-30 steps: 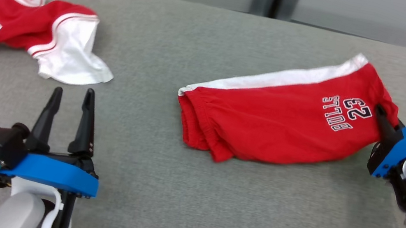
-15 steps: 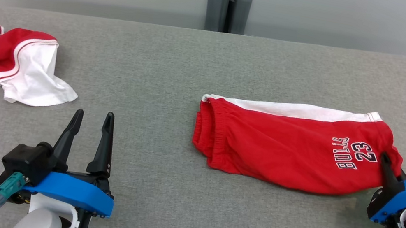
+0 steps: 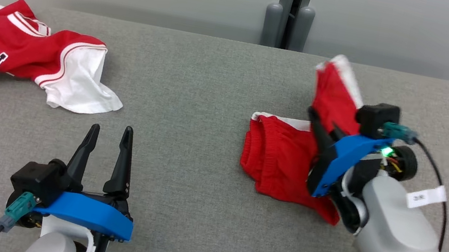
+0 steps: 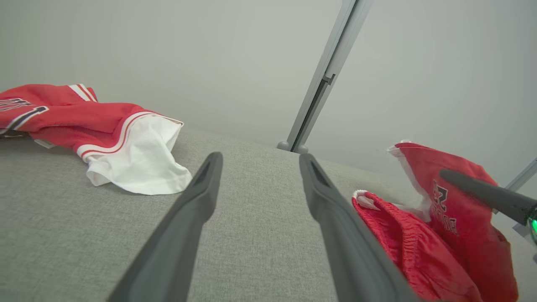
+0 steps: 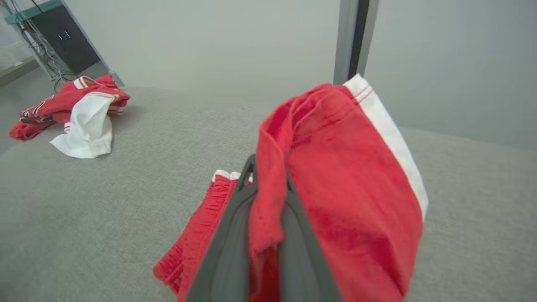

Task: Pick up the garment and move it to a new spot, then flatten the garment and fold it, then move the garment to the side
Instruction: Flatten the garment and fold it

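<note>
Right end effector point(image 3: 322, 120) of mine clamps one end of the red shorts point(image 3: 278, 163), raised above the half on the desk point(image 3: 211, 96), likely for folding; my left end effector point(image 3: 111, 130) hovers spread, empty.

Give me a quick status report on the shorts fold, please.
Right gripper shut on red shorts, leg end raised off the table. Left gripper open, empty. Jersey lies far left, apart from shorts.

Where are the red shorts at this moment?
In the head view the red shorts lie right of centre on the grey table, their leg end lifted and pinched in the right gripper; the jersey sits far left.
</note>
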Robot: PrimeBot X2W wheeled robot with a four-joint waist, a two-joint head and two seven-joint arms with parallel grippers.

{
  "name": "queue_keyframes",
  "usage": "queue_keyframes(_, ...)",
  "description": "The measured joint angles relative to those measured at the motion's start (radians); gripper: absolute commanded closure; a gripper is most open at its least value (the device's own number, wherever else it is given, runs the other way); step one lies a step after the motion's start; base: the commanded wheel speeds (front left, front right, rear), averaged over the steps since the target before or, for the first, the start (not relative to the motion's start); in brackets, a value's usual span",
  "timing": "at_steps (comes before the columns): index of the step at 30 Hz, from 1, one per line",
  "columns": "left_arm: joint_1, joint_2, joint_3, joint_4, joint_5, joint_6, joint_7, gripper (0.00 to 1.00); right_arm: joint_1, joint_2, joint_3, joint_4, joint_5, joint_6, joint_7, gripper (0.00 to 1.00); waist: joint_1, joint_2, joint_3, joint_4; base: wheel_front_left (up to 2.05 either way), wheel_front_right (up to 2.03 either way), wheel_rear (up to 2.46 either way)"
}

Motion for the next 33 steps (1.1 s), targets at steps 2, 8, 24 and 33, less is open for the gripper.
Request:
queue_keyframes(2, 0.0, -0.008, 0.004, 0.001, 0.003, -0.002, 0.0, 0.0, 0.0, 0.018, 0.059, 0.002, -0.016, 0.0, 0.043, 1.0, 0.0, 0.0001, -0.001, 0.012, 0.0, 0.0, 0.0)
queue_keyframes(8, 0.01, -0.02, 0.024, 0.003, 0.012, -0.011, 0.0, 0.0, 0.019, 0.029, 0.176, 0.002, -0.017, 0.0, 0.103, 1.0, 0.0, 0.0, 0.004, 0.034, 0.0, 0.0, 0.0)
queue_keyframes(24, 0.022, -0.039, 0.052, 0.015, 0.036, -0.03, 0.0, 0.0, 0.042, 0.032, 0.306, -0.025, -0.002, 0.0, 0.065, 0.99, 0.0001, 0.0, 0.001, 0.008, 0.0, 0.0, 0.0)
queue_keyframes(33, 0.028, -0.04, 0.05, 0.026, 0.044, -0.034, 0.0, 0.0, 0.072, 0.041, 0.338, -0.039, 0.012, 0.0, -0.024, 0.0, 0.0, 0.0, -0.014, -0.004, 0.0, 0.0, 0.0)
